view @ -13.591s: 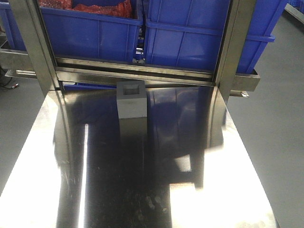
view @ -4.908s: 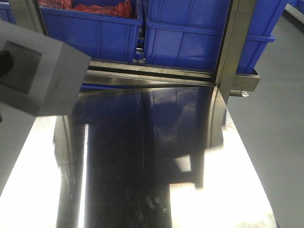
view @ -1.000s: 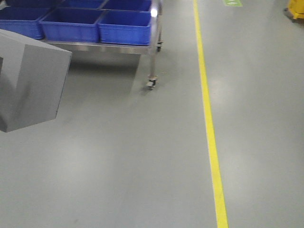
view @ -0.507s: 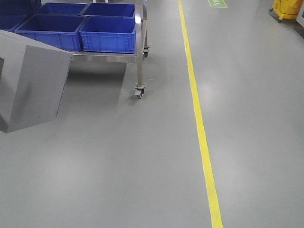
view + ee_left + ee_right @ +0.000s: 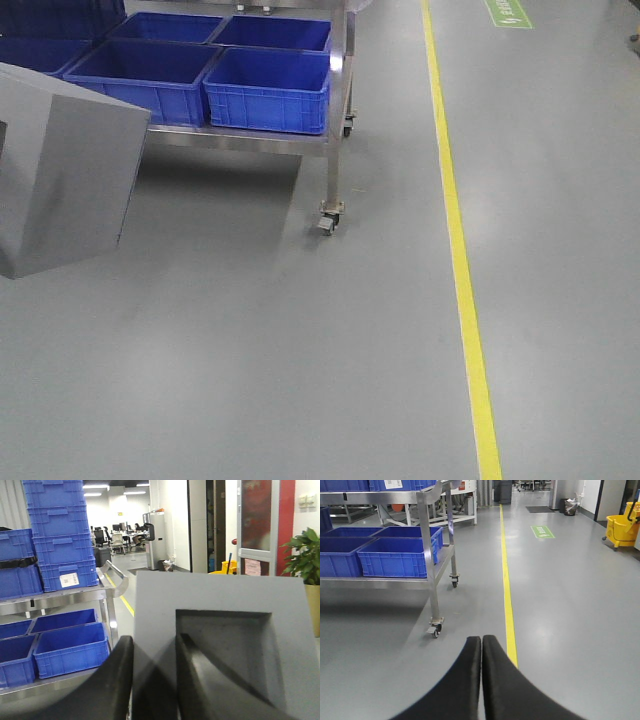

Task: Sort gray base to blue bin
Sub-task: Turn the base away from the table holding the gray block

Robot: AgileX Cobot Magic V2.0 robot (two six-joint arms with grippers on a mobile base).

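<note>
Left claw [image 5: 154,647] was clamped on the matte gray cube-like base [image 5: 220,595], one finger inside its recess, base in the air short of the wheeled steel cart [image 5: 335,170]. Right claw [image 5: 481,645] was pressed together, empty. Best move: get closer, keep it level, release low inside a bright-blue plastic bin [image 5: 268,95] on the cart. Which bin was unclear; bin floors were hidden.

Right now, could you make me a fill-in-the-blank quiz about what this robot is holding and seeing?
The left claw grips the gray base, one finger inside its square ____.
The right claw is shut and holds ____.
The floor stripe beside the wheeled cart is coloured ____.
Missing words: recess; nothing; yellow.
</note>
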